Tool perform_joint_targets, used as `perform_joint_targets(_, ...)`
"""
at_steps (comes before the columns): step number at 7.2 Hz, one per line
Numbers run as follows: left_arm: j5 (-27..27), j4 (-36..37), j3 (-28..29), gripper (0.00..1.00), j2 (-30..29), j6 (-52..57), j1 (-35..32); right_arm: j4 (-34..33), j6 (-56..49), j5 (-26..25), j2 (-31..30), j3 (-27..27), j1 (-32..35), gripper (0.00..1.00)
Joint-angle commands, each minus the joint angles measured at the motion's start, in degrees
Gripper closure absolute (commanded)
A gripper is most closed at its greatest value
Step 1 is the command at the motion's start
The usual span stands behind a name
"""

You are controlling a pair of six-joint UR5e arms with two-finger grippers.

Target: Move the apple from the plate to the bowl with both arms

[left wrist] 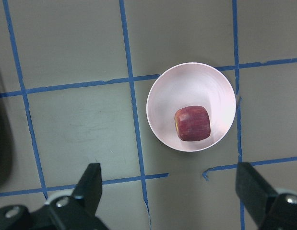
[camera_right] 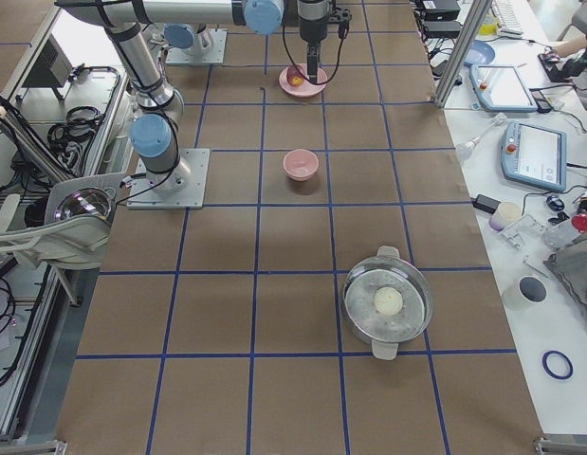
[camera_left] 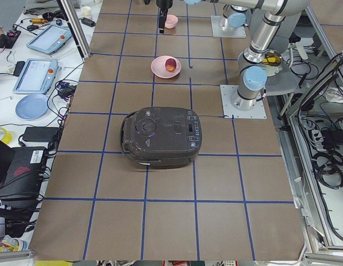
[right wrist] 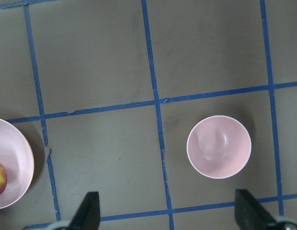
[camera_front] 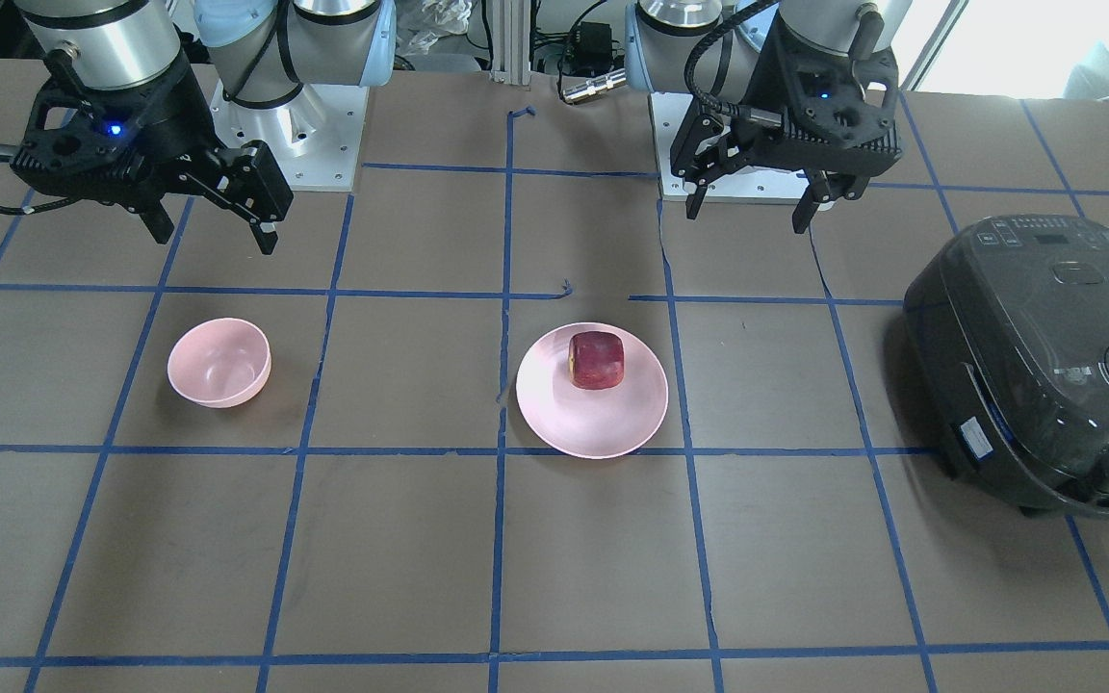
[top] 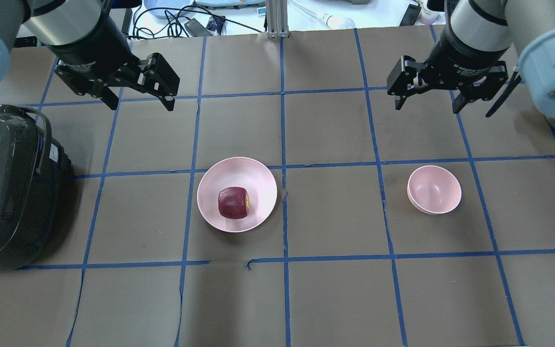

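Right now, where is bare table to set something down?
Bare: the squares between the plate and the bowl, and the rows beyond both dishes, on the side away from the robot. Crowded: the cooker fills the end beside the plate, which holds the apple.

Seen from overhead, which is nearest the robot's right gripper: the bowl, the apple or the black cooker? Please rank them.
From the right gripper:
1. Bowl, on the gripper's own side.
2. Apple, on the plate left of centre.
3. Cooker, at the far left edge.
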Motion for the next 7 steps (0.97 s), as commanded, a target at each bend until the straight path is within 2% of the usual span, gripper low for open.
perform_joint_targets(1,0.29,-0.08,0.05,0.0,0.04,-0.01,0.0,-0.18,-0.13,-0.13,-0.13,-0.09,0.0,0.0)
perform_joint_targets(7,0.2,-0.26,0.05,0.0,0.13,-0.01,0.09,0.61,-0.04,-0.3,0.13,0.17,-0.09,0.0)
